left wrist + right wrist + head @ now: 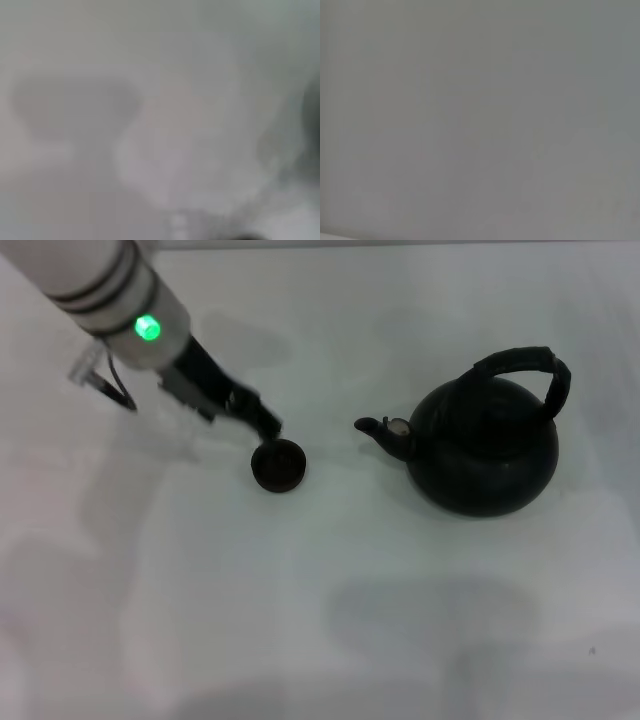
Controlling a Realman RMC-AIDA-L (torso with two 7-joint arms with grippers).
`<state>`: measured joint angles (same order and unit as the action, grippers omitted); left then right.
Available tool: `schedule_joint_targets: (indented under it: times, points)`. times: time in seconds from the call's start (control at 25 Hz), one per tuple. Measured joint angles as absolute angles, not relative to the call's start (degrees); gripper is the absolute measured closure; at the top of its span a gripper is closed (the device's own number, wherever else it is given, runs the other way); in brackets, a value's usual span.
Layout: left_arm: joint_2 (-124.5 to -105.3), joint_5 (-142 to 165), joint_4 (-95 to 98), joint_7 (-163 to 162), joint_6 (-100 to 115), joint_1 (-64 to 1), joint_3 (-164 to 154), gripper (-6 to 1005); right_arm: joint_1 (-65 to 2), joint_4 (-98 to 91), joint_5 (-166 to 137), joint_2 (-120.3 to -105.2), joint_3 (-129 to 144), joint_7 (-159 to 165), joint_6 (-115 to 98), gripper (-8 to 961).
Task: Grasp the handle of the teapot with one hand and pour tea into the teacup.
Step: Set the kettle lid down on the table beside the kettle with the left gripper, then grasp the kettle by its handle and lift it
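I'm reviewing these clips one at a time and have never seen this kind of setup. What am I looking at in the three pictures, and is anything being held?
This is a two-armed robot with a camera on its head and one on each wrist. The head view looks down at a white table. The white and grey arm coming in from the upper left is the robot's left arm; its black left gripper is down at the far rim of the teacup, a small dark cup. Whether its fingers grip the cup cannot be told. To the right stands the teapot, black and round, its spout pointing toward the cup, with the handle arching over the top, untouched. The right arm is not in the head view. Both wrist views show only a pale blur, so they add nothing.
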<state>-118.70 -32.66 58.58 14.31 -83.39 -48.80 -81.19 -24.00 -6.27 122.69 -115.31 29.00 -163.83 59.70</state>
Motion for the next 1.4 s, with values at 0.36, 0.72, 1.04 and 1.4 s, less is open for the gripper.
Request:
schedule_joint_targets:
  times: [0.36, 0.72, 1.04, 1.4]
  points:
    - [-118.74, -53.5, 75.9, 31.8, -76.7, -30.4, -72.8, 116, -23.7, -6.9, 122.2, -115.15, 29.8, -162.4, 59.9, 289]
    - [-118.85, -98.6, 61.9, 80.5, -72.5, -14.1, -68.3, 122, -13.3, -31.6, 105.9, -114.94, 42.3, -133.1, 57.4, 289]
    - [-118.8, -125.5, 34.5, 124.4, -79.8, -11.2, -62.4, 120, -2.6, -59.0, 90.3, -115.45, 47.8, -105.8, 63.9, 289]
    - [-118.28, -127.0, 28.4, 132.1, -79.7, -11.1, -60.2, 122, 4.1, -74.9, 89.0, -115.58, 63.6, -90.1, 69.2, 290]
